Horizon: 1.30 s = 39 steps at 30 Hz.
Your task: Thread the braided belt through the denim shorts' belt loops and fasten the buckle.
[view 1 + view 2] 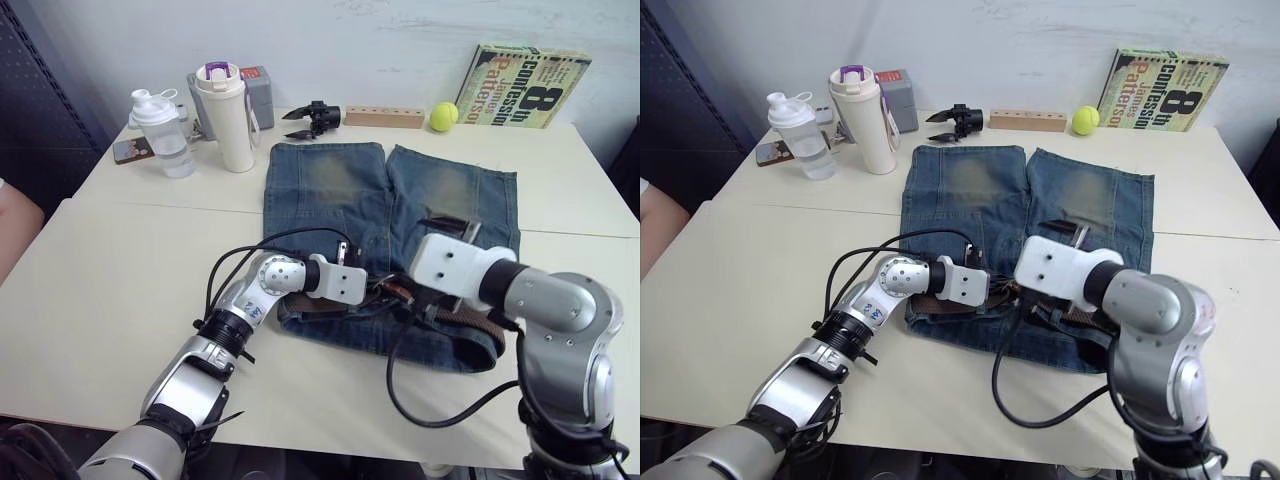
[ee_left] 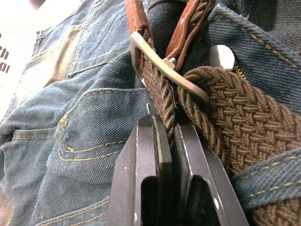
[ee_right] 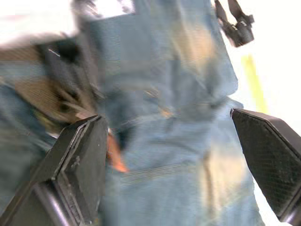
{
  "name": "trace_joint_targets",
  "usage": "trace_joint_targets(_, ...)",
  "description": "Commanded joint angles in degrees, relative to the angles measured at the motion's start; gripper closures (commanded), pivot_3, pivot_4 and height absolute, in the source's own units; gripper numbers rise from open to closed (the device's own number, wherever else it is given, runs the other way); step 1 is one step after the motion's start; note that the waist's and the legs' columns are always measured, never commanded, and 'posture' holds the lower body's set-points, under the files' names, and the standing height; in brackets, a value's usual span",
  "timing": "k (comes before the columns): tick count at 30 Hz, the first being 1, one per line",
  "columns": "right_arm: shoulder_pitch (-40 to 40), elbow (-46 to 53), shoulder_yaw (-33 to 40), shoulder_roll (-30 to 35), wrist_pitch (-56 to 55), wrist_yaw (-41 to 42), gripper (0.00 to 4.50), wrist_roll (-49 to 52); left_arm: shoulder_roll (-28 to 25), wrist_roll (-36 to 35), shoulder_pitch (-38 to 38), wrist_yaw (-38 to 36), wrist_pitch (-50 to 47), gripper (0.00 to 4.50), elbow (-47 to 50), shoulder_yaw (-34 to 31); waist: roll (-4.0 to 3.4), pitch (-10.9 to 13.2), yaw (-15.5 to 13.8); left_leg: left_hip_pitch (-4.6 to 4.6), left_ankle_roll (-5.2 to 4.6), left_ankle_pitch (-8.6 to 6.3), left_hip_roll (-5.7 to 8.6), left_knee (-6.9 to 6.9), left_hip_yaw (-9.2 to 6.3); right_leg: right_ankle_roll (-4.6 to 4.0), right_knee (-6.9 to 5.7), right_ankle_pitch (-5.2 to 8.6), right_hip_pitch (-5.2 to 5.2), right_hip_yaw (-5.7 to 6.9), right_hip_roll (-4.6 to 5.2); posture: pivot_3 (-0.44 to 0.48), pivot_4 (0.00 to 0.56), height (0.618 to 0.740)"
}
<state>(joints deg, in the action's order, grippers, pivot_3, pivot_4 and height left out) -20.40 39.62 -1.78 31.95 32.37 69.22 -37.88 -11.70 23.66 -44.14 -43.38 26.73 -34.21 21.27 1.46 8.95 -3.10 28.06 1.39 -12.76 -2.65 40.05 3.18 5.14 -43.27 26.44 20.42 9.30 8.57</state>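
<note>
Near the middle of the left eye view, the left gripper is reached in from the lower left and is clamped on the braided belt just below the buckle, at the waistband of the denim shorts. The right gripper is held over the shorts with fingers wide apart. The belt's far end is hidden behind the right arm.
</note>
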Motion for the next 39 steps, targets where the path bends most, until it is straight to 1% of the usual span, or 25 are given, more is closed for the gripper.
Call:
trace_joint_targets(1,2.20,-4.63,-1.30,4.56,-8.26,-5.50,0.07,0.79,1.55,1.49,3.25,-0.94,-0.89,4.50,-1.35,5.19,-0.03,0.02,-0.01,0.00,0.00,0.00,0.02,0.00,0.01,0.01,0.03,-0.01,-0.02,0.01,0.00,0.000,0.150,0.657)
trace_joint_targets(5,3.92,-5.76,-2.38,6.72,-10.61,-7.84,0.07,2.13,1.36,1.46,3.51,-0.80,-1.56,4.50,-0.49,5.15,-0.14,0.00,0.06,-0.02,-0.01,0.00,0.02,0.00,0.06,0.06,0.03,-0.03,-0.02,0.00,0.01,0.000,0.150,0.657)
trace_joint_targets(13,3.65,-5.50,-5.48,5.28,-8.69,-10.28,0.07,2.50,1.04,1.32,3.70,-0.82,-2.59,4.50,0.31,5.07,-0.15,0.00,0.21,-0.08,-0.01,0.00,-0.01,0.00,0.04,0.07,0.05,-0.03,-0.07,0.00,-0.02,0.000,0.150,0.657)
trace_joint_targets(17,4.02,-4.57,-4.07,6.93,-7.06,-9.77,0.07,4.00,0.85,1.39,3.35,-0.69,-2.39,4.50,-0.34,5.09,-0.20,0.03,0.02,0.00,-0.02,-0.01,-0.03,0.00,0.00,0.07,0.13,-0.04,-0.07,0.00,0.00,0.000,0.150,0.657)
trace_joint_targets(23,2.67,-4.14,-5.47,6.47,-5.21,-10.98,0.07,4.62,0.87,1.38,2.86,-0.36,-1.86,4.50,-0.95,5.25,-0.21,0.04,0.03,0.00,-0.04,-0.02,-0.02,-0.01,-0.01,0.10,0.18,-0.05,-0.08,0.01,-0.01,0.000,0.150,0.657)
trace_joint_targets(33,3.12,-5.84,-10.56,5.08,-4.22,-14.19,0.07,3.01,0.77,1.35,2.91,-0.08,-2.14,4.50,-0.11,5.19,-0.22,0.04,0.01,0.01,-0.04,-0.02,-0.02,-0.01,-0.02,0.11,0.19,-0.06,-0.09,0.01,-0.01,0.000,0.150,0.657)
trace_joint_targets(34,3.23,-5.92,-10.80,4.72,-3.77,-14.50,0.31,3.08,0.71,1.42,2.90,-0.06,-2.14,4.50,-0.07,5.21,-0.22,0.04,0.01,0.01,-0.04,-0.02,-0.02,-0.01,-0.02,0.11,0.19,-0.06,-0.09,0.01,-0.01,0.000,0.150,0.657)
trace_joint_targets(36,3.37,-5.97,-11.51,4.16,-2.97,-15.04,0.93,2.95,0.58,1.55,2.89,0.11,-2.27,4.50,0.03,5.17,-0.22,0.04,0.01,0.01,-0.04,-0.02,-0.02,-0.01,-0.02,0.11,0.19,-0.06,-0.09,0.01,-0.01,0.000,0.150,0.657)
trace_joint_targets(37,3.44,-5.89,-11.81,4.05,-2.70,-15.23,1.35,2.93,0.39,1.72,2.86,0.10,-2.19,4.50,0.08,5.25,-0.22,0.05,0.01,0.01,-0.04,-0.02,-0.02,-0.01,-0.02,0.11,0.19,-0.06,-0.09,0.01,-0.01,0.000,0.150,0.657)
trace_joint_targets(39,3.66,-5.79,-12.34,3.87,-2.15,-15.49,2.42,2.76,0.29,1.69,2.74,0.22,-2.20,4.50,0.00,5.25,-0.22,0.05,-0.01,0.02,-0.04,-0.02,-0.02,-0.02,-0.02,0.11,0.19,-0.06,-0.08,0.01,-0.01,0.000,0.150,0.657)
